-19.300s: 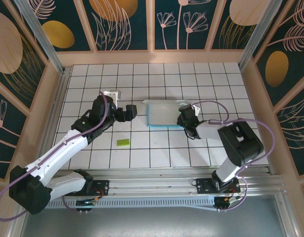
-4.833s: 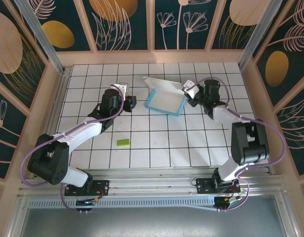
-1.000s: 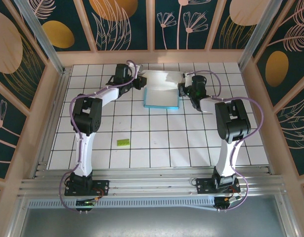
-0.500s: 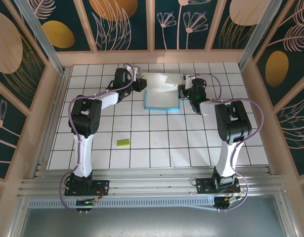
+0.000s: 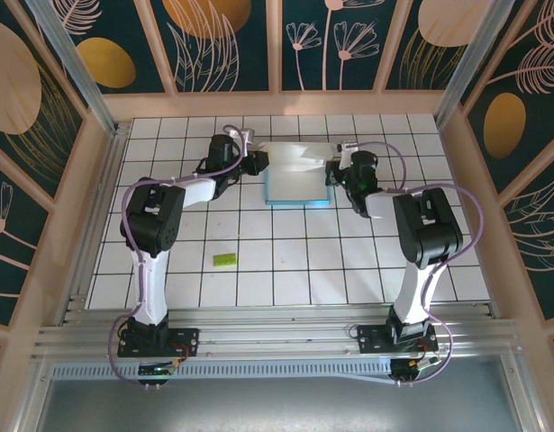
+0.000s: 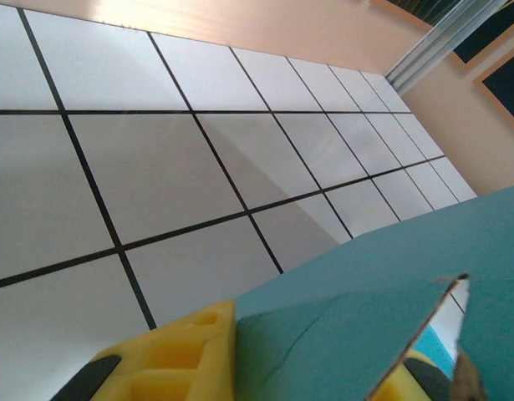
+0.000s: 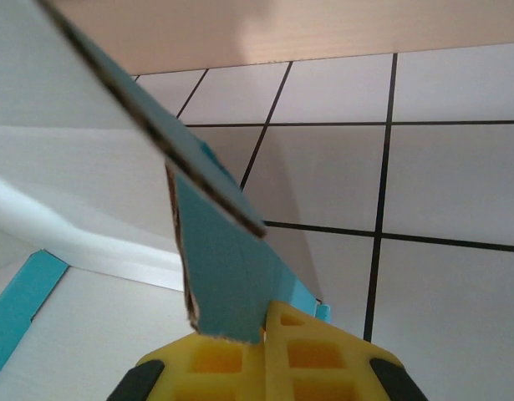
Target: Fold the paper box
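The paper box (image 5: pixel 299 180) lies near the middle of the counter's (image 5: pixel 286 270) far edge, whitish face up. A blue rim runs along its near side and a pale flap stands along its far side. The left tool (image 5: pixel 258 163) is at the box's left end and the right tool (image 5: pixel 333 169) at its right end, both arms stretched far across the counter. In the right wrist view a blue flap of card runs down between the yellow pads (image 7: pixel 215 363), and the right tool is closed tight on the paper box. In the left wrist view blue card crosses between that tool's pads, which stand narrow; I cannot tell whether they pinch it. Compared with a second ago, the box has slid a little toward the near edge. The left tool has come with it, still at the box's far-left corner. In the earliest picture the box lay closer to the counter's middle. The green piece (image 5: pixel 225 259) rests where it was, well apart toward the near-left
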{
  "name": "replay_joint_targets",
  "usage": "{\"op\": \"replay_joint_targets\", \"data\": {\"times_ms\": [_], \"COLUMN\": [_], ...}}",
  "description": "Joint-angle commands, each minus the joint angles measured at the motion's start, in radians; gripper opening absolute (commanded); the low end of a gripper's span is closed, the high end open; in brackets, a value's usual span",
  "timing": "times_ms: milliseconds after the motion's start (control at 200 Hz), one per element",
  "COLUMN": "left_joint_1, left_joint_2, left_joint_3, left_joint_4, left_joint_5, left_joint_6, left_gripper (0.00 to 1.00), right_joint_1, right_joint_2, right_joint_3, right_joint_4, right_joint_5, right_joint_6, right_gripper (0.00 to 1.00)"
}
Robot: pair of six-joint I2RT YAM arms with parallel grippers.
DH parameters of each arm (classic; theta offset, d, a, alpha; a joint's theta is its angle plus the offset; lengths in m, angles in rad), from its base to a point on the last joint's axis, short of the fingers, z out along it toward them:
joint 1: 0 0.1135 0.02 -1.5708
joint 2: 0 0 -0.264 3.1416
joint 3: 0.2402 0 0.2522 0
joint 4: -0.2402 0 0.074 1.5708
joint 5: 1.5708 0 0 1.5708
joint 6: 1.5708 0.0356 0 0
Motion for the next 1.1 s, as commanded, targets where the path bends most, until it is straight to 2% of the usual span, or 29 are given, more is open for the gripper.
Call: {"op": "replay_joint_targets", "data": {"times_ms": [0, 230, 521, 816, 1006, 1061, 1096], "left_joint_1": [-0.038, -0.044, -0.057, -0.074, -0.1, -0.102, -0.102], "left_joint_2": [-0.016, -0.028, -0.026, -0.007, -0.012, -0.019, -0.026], "left_joint_3": [-0.06, -0.097, -0.142, -0.114, -0.111, -0.131, -0.14], "left_joint_4": [-0.017, 0.018, 0.14, 0.137, 0.09, 0.109, 0.106], "left_joint_5": [0.065, 0.045, 0.056, 0.058, 0.023, 0.013, -0.004], "left_joint_6": [-0.061, -0.081, -0.218, -0.312, -0.276, -0.27, -0.254], "left_gripper": [0.2, 0.21, 0.22, 0.23, 0.22, 0.25, 0.33], "right_joint_1": [0.038, 0.041, 0.042, 0.041, 0.042, 0.042, 0.042], "right_joint_2": [-0.006, -0.017, -0.042, -0.056, -0.052, -0.059, -0.064], "right_joint_3": [-0.051, -0.101, -0.18, -0.203, -0.202, -0.205, -0.207], "right_joint_4": [-0.068, -0.017, 0.09, 0.122, 0.123, 0.122, 0.119], "right_joint_5": [-0.034, -0.02, -0.021, -0.039, -0.051, -0.049, -0.046], "right_joint_6": [0.036, 0.069, 0.129, 0.136, 0.129, 0.124, 0.119], "right_gripper": [0.05, 0.04, 0.04, 0.04, 0.03, 0.03, 0.03]}}
